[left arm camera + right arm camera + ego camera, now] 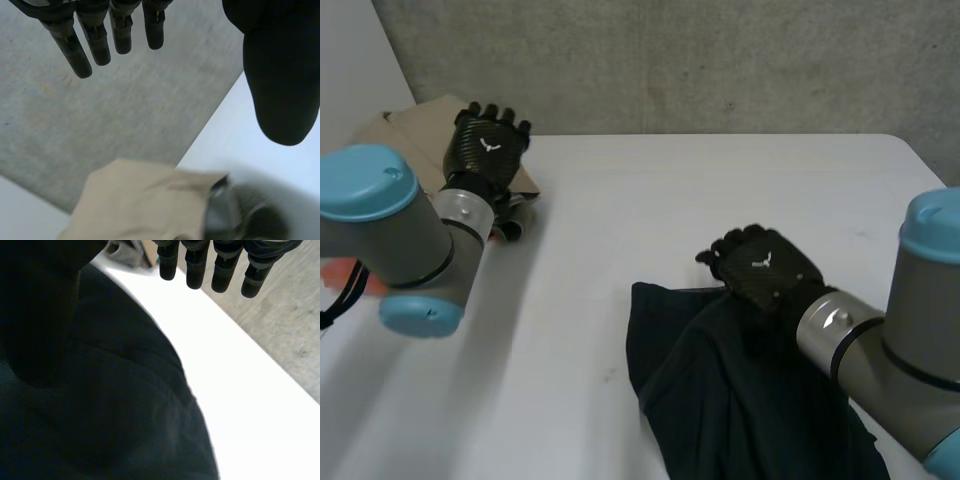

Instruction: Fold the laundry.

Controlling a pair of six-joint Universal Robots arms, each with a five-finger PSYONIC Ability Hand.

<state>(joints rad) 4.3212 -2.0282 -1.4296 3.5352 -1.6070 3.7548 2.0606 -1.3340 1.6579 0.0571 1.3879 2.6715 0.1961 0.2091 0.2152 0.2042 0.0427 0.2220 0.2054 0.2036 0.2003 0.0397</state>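
Cloth point(720, 400) at lower right looks soft and limp, best pinched at a corner; left robot hand point(488, 145) and right robot hand point(765, 272) are both released.

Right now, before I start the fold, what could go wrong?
The dark garment lies bunched, and the right hand is open at its far edge: a grasp may catch several layers. The left hand hangs over the cardboard, far off, and might knock it when coming across.
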